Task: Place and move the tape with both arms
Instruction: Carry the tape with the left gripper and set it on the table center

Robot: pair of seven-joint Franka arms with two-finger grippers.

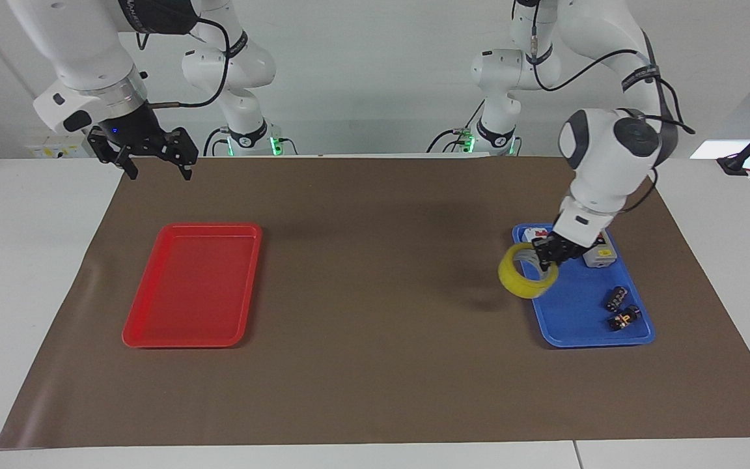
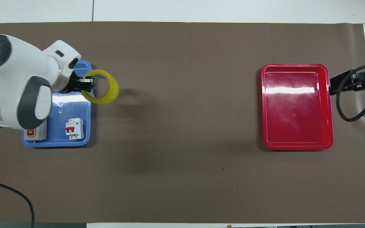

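Now, worktop (image 1: pixel 375 404): white, covered by a wide brown sheet (image 1: pixel 375 365) that carries two trays.
Small black parts (image 1: pixel 619 309): two of them lie in the blue tray, at its end farthest from the robots, close together.
Blue tray (image 1: pixel 564 329): sits toward the left arm's end of the worktop.
Red tray (image 1: pixel 193 286): sits toward the right arm's end, well apart from the blue one.
Tape (image 1: pixel 527 272): a yellow roll, up in the air and tilted, hanging over the blue tray's inner rim and the brown sheet just beside it; its shadow falls on the sheet toward the middle.
Left hand (image 1: pixel 549 253): over the blue tray, gripping the roll's wall, one finger inside the ring and one outside.
Breaker (image 2: pixel 74 128): a white piece with a red lever, in the blue tray's end nearest the robots.
Switch box (image 2: pixel 32 133): grey with a red OFF button, beside the breaker in the same end of the tray, half covered by the left arm in the overhead view.
Right hand (image 1: pixel 153 156): waits in the air over the brown sheet's side edge, at the right arm's end, fingers spread apart and holding nothing.
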